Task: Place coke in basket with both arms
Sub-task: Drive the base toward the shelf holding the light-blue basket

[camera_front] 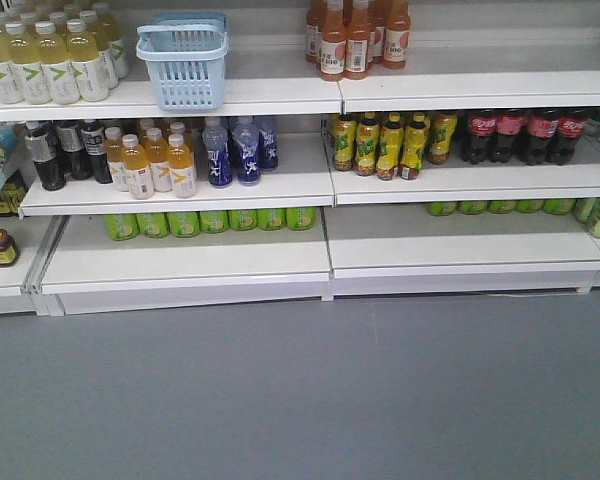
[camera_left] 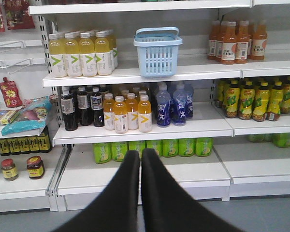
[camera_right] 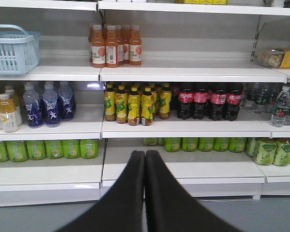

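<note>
A white shelf unit (camera_front: pixel 280 95) stocked with drinks faces the robot above a grey floor (camera_front: pixel 300 400). In the front view the light blue basket (camera_front: pixel 185 75) stands upright on the top shelf at about 11 o'clock. It sits between pale yellow drink bottles (camera_front: pixel 50 62) at 10 o'clock and orange juice bottles (camera_front: pixel 355 40) at 1 o'clock.

On the middle shelf, at 2 o'clock, stands a row of dark cola bottles (camera_front: pixel 525 135) with red labels, well apart from the basket.

In the left wrist view the left gripper (camera_left: pixel 140 153) rises from the 6 o'clock edge. Its two black fingers are pressed together with nothing between them, and the basket shows at 12 o'clock.

In the right wrist view the right gripper (camera_right: pixel 145 154) also sits at 6 o'clock, its fingers likewise closed and empty. Here the cola bottles stand at 3 o'clock and the basket at 10 o'clock, cut off by the picture's edge.
</note>
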